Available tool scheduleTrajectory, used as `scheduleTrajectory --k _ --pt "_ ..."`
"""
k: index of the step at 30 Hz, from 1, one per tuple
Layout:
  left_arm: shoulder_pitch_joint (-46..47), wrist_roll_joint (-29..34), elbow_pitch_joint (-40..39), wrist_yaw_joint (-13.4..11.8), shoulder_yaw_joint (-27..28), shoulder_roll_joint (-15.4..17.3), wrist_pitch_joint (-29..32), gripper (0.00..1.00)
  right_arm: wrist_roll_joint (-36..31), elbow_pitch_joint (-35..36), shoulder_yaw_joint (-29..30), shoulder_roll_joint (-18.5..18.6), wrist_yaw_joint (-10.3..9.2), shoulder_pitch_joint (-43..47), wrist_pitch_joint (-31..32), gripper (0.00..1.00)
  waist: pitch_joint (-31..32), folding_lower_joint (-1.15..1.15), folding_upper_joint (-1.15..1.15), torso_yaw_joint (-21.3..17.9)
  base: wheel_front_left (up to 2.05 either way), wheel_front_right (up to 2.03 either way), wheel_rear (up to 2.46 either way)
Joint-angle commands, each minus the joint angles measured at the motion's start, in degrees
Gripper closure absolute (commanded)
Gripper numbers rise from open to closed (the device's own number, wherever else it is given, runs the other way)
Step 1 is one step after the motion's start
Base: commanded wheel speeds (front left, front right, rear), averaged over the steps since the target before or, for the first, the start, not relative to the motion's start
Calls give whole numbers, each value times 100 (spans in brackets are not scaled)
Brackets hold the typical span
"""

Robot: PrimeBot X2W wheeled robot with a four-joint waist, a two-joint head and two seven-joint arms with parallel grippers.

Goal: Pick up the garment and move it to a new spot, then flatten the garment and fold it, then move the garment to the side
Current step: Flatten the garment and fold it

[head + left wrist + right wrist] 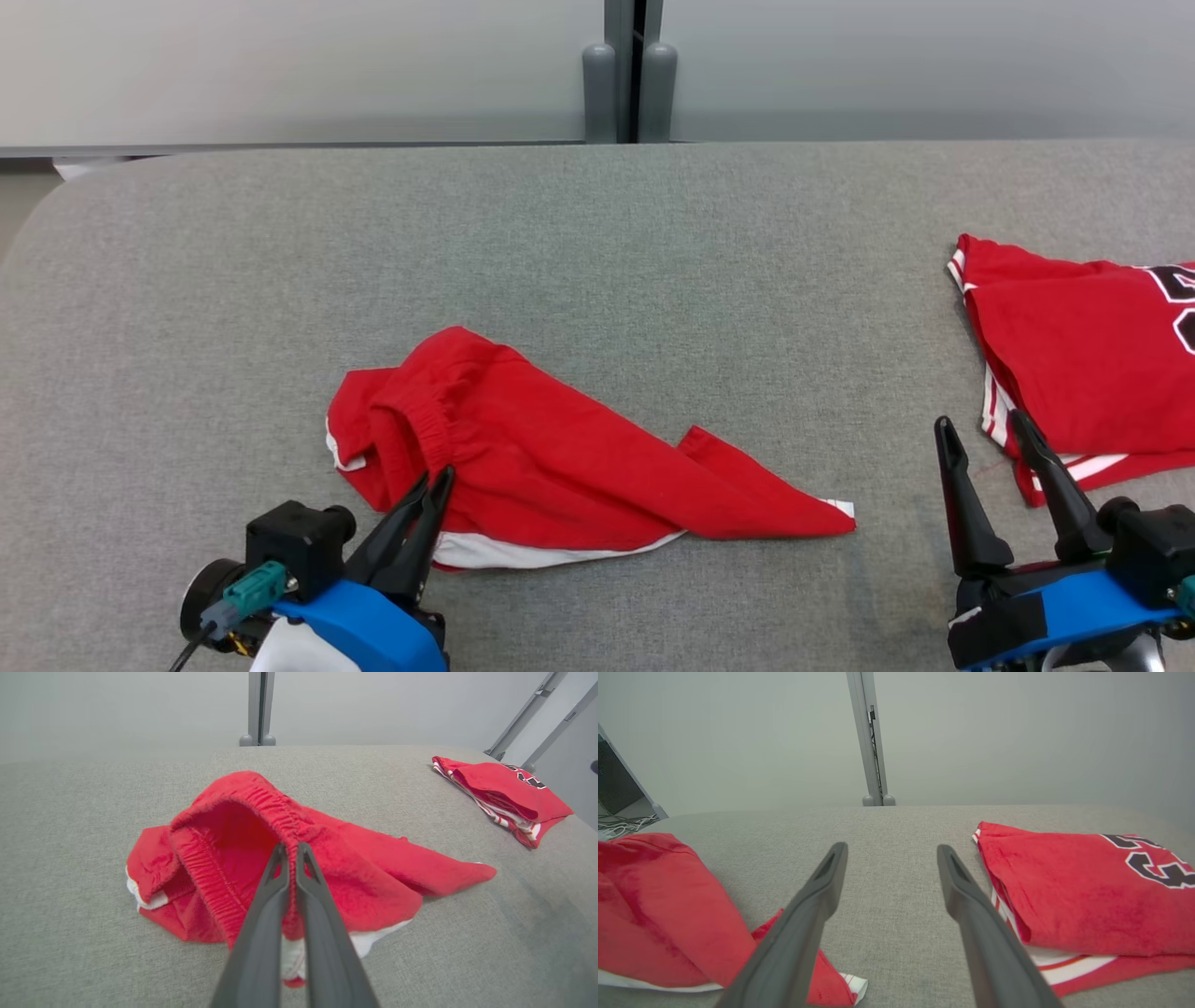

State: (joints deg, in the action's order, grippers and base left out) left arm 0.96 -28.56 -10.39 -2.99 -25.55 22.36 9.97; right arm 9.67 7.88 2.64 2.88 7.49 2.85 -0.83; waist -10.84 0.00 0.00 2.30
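Note:
The garment (551,457) is a pair of red shorts with white trim, lying crumpled near the table's front, left of centre. My left gripper (432,481) is shut on the garment's elastic waistband at its near left side; in the left wrist view the waistband (292,833) is pinched between the two dark fingers of the left gripper (292,848). My right gripper (982,429) stands open at the lower right with nothing between its fingers, apart from the garment. The right wrist view shows the right gripper (893,851) over bare cloth, with the garment (658,900) at its left.
A folded red jersey (1088,359) with dark numbers lies at the right edge of the grey table (597,243), just beyond my right gripper; it also appears as the jersey (1083,882) in the right wrist view. A grey post (630,84) stands behind the table.

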Motion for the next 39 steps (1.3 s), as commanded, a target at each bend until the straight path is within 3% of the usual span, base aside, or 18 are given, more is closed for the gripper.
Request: scheduleTrajectory --k 1,17,18,19,20,25,32,39 --pt "59 -50 46 -1 33 -12 -27 100 27 15 4 3 0 -73 -18 0 -21 0 0 -8 0 0 0" --pt "1296 -353 1749 193 420 -388 -632 100 -3 -38 17 3 0 -407 -111 0 -693 0 0 -275 0 0 0" --pt "1371 -332 1825 196 436 -420 -726 92 -6 -55 17 2 0 -416 -115 0 -700 0 0 -283 0 0 0" --pt "1415 -320 1912 205 438 -445 -788 60 -11 -65 18 2 0 -427 -120 0 -701 0 0 -291 0 0 0" --pt "1442 -278 1973 201 441 -464 -895 0 -13 -71 25 3 0 -429 -125 0 -694 0 0 -294 0 0 0" --pt "1487 -132 2232 192 478 -546 -1503 0 -39 -96 64 2 0 -402 -136 0 -603 0 0 -248 0 0 0" --pt "1293 330 2287 -135 607 -430 -2303 0 -135 -85 79 2 0 -321 -60 0 -318 0 0 -84 0 0 0" --pt "849 512 2071 -323 914 -322 -2504 0 -204 3 104 3 0 -133 84 0 41 0 0 60 0 0 0"
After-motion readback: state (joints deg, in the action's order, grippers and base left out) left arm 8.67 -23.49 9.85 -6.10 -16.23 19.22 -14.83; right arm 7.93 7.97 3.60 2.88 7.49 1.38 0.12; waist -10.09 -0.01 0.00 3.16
